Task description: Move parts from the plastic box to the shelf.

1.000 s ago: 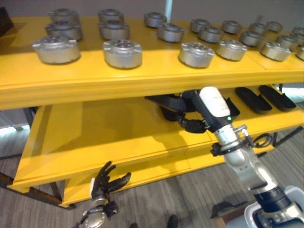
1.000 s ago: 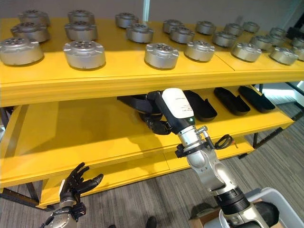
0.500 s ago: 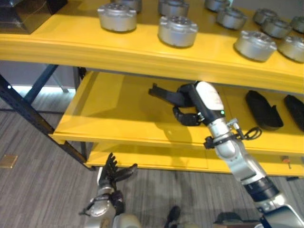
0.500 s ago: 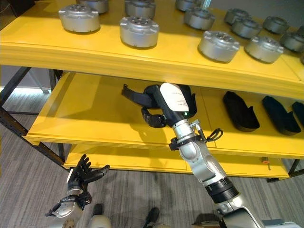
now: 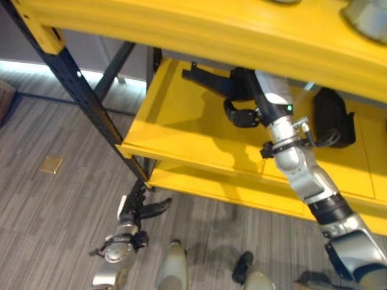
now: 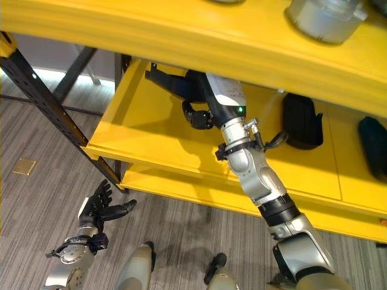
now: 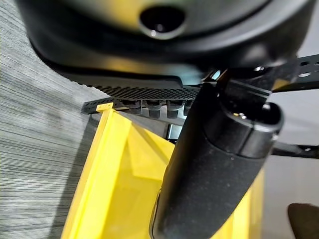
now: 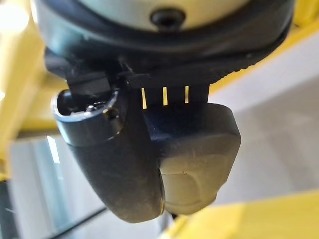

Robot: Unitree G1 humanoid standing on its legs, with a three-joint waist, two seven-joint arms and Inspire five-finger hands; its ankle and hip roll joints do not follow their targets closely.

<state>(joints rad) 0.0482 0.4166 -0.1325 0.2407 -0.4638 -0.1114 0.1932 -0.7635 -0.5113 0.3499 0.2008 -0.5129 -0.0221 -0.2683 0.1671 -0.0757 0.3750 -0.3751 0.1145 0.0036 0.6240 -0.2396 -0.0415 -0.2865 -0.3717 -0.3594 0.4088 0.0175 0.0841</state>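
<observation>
On the yellow shelf's middle level, a long black part is clasped in the right hand's curled fingers; low down, the left hand is held spread, empty.

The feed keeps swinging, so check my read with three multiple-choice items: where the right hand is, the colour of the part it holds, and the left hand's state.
1. Where is the right hand?
A) inside a plastic box
B) over the middle level of the shelf
C) on the top level

2. What colour is the part it holds?
A) silver
B) yellow
C) black

3. The left hand is:
A) open, holding nothing
B) shut on a part
C) curled into a fist

Answers:
1 B: the arm reaches in above the yellow middle board.
2 C: the part jutting from its curled fingers is black.
3 A: its fingers are spread.
</observation>
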